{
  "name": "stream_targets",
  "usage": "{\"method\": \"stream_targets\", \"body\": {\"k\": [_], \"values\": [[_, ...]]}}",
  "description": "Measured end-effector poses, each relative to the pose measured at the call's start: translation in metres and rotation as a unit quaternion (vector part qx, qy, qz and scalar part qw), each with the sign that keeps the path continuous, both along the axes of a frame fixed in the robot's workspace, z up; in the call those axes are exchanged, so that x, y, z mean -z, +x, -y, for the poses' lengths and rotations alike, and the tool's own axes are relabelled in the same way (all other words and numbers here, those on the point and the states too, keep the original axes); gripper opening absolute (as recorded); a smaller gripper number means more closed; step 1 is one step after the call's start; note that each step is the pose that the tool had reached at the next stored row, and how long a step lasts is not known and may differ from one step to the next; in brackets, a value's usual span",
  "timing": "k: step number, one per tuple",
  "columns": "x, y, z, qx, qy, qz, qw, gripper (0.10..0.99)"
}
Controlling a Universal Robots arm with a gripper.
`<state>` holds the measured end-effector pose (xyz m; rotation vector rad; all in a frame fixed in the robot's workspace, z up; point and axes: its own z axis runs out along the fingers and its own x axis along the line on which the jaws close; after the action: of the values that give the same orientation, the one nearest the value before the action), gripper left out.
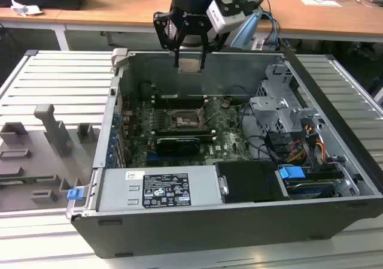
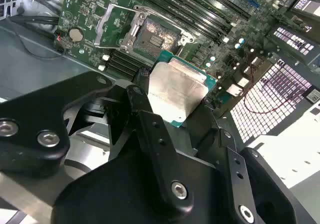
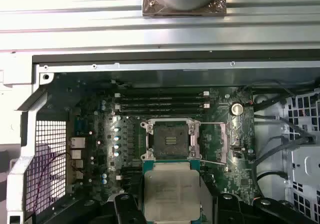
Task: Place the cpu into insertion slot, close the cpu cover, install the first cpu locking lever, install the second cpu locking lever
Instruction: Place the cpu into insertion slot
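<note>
A: Why does the gripper [image 1: 190,59] hang so high over the case [image 1: 197,227]?

B: It reads as a carrying height. Its fingers are clamped on two opposite edges of the cpu [image 3: 171,189], which is held flat with its pale top towards the wrist cameras. That leaves the underside free and keeps it well clear of the board [image 3: 95,149].

A: And the slot [image 3: 170,139]?

B: It sits near the middle of the board and is bare. The cover [image 3: 227,140] is swung open to one side, probably so that nothing bars the way down. In the first wrist view the cpu's edges run parallel to the slot's rim, so the two seem squared up already.

A: What can't be made out?

B: Quite a bit. The cpu's underside is hidden. One edge of the chip is cut off in the first wrist view, and the gripper's body covers part of it in the second. The fingertips barely show where they meet the chip. A thin lever [image 3: 217,163] crosses beside the slot, but which lever it is cannot be told. The slot's contacts are too fine to judge.
</note>
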<state>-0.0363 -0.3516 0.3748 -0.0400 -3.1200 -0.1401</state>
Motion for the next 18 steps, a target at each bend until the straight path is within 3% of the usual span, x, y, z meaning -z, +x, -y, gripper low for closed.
{"method": "stream_targets", "body": {"k": [18], "values": [[0.0001, 0.0, 0.0, 0.019, 0.0, 0.0, 0.9998, 0.545]]}}
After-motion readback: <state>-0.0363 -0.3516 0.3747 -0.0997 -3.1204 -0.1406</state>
